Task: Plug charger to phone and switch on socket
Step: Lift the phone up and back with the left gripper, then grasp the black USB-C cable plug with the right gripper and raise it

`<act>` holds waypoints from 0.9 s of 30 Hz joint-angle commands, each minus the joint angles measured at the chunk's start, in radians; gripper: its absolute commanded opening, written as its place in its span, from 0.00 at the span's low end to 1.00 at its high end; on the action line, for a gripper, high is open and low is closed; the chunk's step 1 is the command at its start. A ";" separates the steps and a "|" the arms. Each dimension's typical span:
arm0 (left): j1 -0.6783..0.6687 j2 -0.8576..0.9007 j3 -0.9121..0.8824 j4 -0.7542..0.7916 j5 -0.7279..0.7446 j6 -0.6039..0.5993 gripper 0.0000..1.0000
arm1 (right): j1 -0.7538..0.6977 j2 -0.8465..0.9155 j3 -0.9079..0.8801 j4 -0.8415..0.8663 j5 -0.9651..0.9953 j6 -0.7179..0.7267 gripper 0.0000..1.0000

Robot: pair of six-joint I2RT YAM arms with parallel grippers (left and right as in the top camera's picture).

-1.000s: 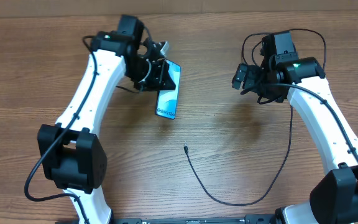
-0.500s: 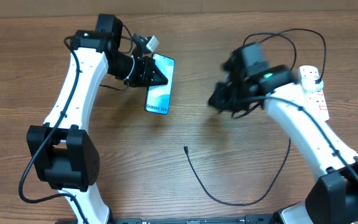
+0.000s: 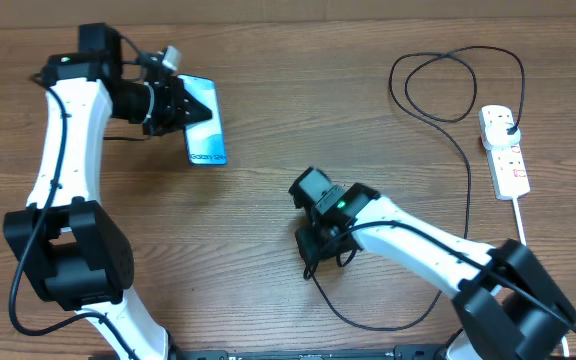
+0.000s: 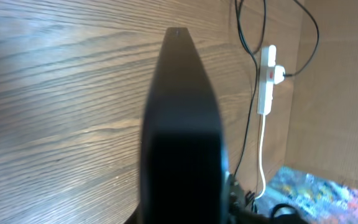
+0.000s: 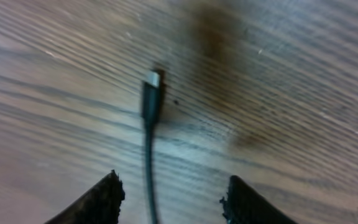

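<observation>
Overhead feed, one thing I can read: small lettering, "Galaxy S24+", on the phone (image 3: 206, 135), on its lit blue screen near one short edge. Far from the phone, the socket (image 3: 503, 150) shows red marks, too small to read.

Phone (image 3: 208, 140) is held up above the table (image 3: 268, 60), left of centre. Its rear end is in the left gripper (image 3: 194, 108) and its other end points toward the near edge. Socket (image 3: 505, 150) lies at the far right, lengthwise front to back, well apart from the phone. Charger (image 5: 148, 155) is plugged in at the socket's rear end. Its cable loops behind and left of the socket, runs forward, curves along the near edge, then comes back to mid-table. Connector tip (image 5: 152, 84) lies on the table just ahead of the right gripper (image 5: 174, 180), with the cable passing between its fingers (image 5: 101, 199).
</observation>
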 commanded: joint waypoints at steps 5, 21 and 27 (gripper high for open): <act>-0.017 0.000 0.011 0.003 0.025 -0.023 0.04 | 0.053 0.064 -0.049 0.087 0.076 0.032 0.44; -0.071 0.000 0.011 0.012 -0.054 -0.027 0.04 | -0.076 0.066 -0.050 0.023 0.347 0.216 0.57; -0.071 0.000 0.011 0.023 -0.054 -0.031 0.04 | -0.156 0.066 -0.050 0.104 0.182 0.179 0.57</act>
